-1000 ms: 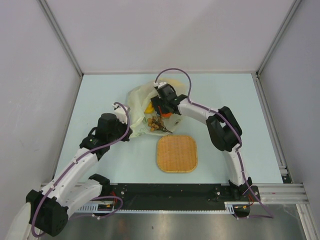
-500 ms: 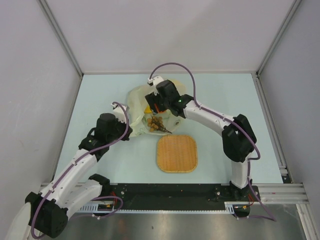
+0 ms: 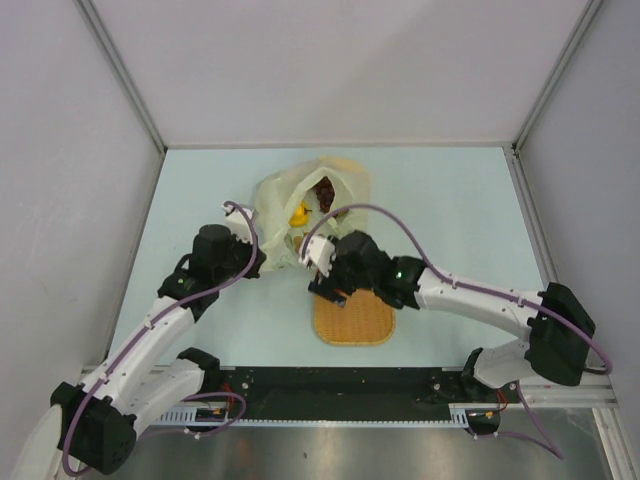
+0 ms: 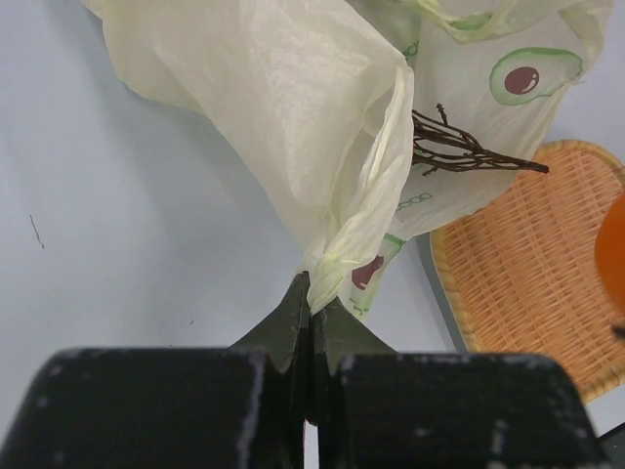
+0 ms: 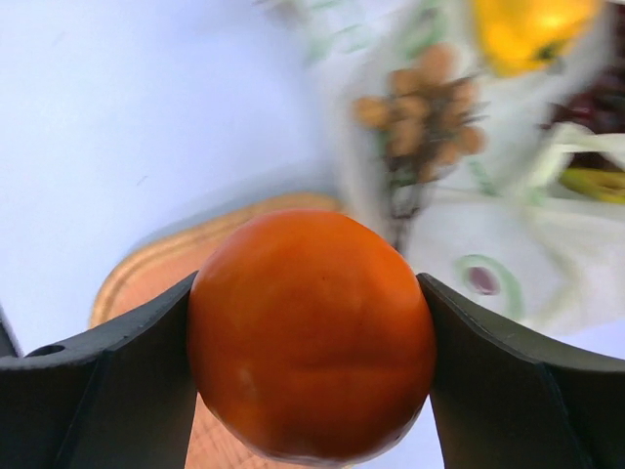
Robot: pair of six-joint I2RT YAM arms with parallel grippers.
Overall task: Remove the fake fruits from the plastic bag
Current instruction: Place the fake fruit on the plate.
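Note:
The pale yellow-green plastic bag (image 3: 283,200) lies at the table's middle back, its mouth toward the arms. My left gripper (image 4: 311,301) is shut on a twisted bag handle (image 4: 363,234) at the bag's left front. My right gripper (image 5: 311,337) is shut on a glossy orange (image 5: 311,332), which fills the space between the fingers above the woven mat's far-left edge, just in front of the bag. Inside the bag I see a yellow pepper-like fruit (image 3: 298,215), a dark red fruit (image 3: 325,192), a brown nut-like cluster (image 5: 425,107) and a bit of banana (image 5: 594,184).
The square woven orange mat (image 3: 358,325) lies in front of the bag, partly under my right gripper (image 3: 332,288). Grey walls with metal rails close off the table on three sides. A black rail with the arm bases runs along the near edge.
My right arm has pulled back out of the bag toward the near side with the orange in it, and now hovers over the mat. The left gripper has stayed put on the handle.

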